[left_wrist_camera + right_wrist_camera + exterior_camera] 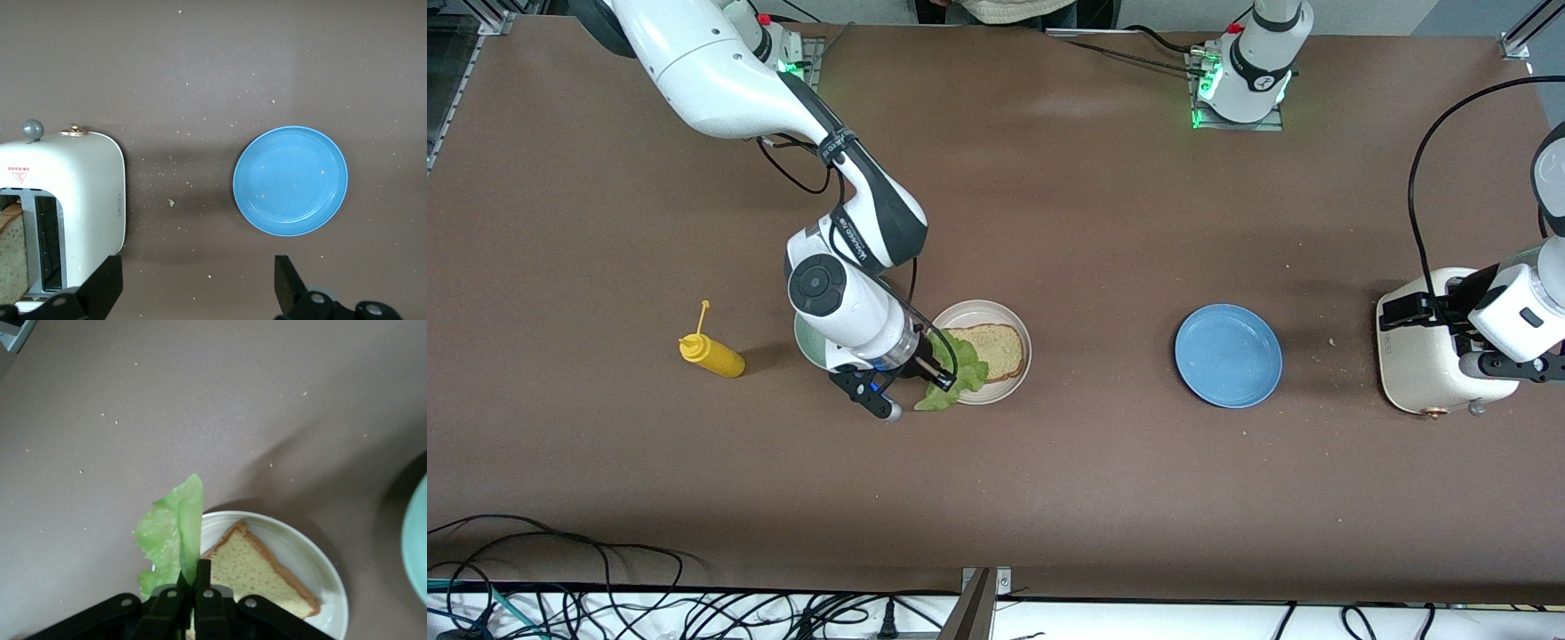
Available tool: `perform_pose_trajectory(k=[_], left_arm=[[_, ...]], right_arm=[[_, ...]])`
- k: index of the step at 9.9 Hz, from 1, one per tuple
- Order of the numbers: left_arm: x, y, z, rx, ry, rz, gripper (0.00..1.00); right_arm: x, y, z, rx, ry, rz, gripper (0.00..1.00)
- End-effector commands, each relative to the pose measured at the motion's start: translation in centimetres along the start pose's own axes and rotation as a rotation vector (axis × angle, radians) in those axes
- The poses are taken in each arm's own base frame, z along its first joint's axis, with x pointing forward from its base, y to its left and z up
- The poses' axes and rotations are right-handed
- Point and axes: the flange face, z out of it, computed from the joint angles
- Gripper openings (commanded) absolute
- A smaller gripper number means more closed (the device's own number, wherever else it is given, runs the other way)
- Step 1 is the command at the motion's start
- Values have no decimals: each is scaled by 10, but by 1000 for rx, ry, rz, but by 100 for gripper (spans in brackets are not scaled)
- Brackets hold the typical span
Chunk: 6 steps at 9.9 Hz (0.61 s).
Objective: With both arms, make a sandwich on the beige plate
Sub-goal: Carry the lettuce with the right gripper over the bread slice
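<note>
The beige plate (pixel 1009 324) holds one slice of tan bread (pixel 993 349). My right gripper (pixel 929 366) is shut on a green lettuce leaf (pixel 959 378) and holds it over the plate's edge, beside the bread. In the right wrist view the leaf (pixel 172 530) hangs from the closed fingers (pixel 203 577), with the bread (pixel 257 572) and plate (pixel 313 573) beneath. My left gripper (pixel 1498 356) is open over a white toaster (pixel 1418 356). A second bread slice (pixel 10 250) sits in the toaster (pixel 80 200) slot in the left wrist view.
A blue plate (pixel 1228 355) lies between the beige plate and the toaster, and shows in the left wrist view (pixel 291 180). A mint-green bowl (pixel 805 342) is mostly hidden under the right arm. A yellow squeeze bottle (pixel 711 352) lies toward the right arm's end.
</note>
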Motion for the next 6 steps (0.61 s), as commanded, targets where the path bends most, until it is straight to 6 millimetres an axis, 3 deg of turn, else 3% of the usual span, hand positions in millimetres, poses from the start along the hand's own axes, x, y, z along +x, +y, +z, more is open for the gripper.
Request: perform_pose_trajectory(k=[1,6], left_arm=[[1,2,-3,33,-7,2,100],[1,2,1,32,-13,0,100]], right_arm=[[-5,-11,17,66,-50,110,0],[-13,-1,39,42,-90,222,0]])
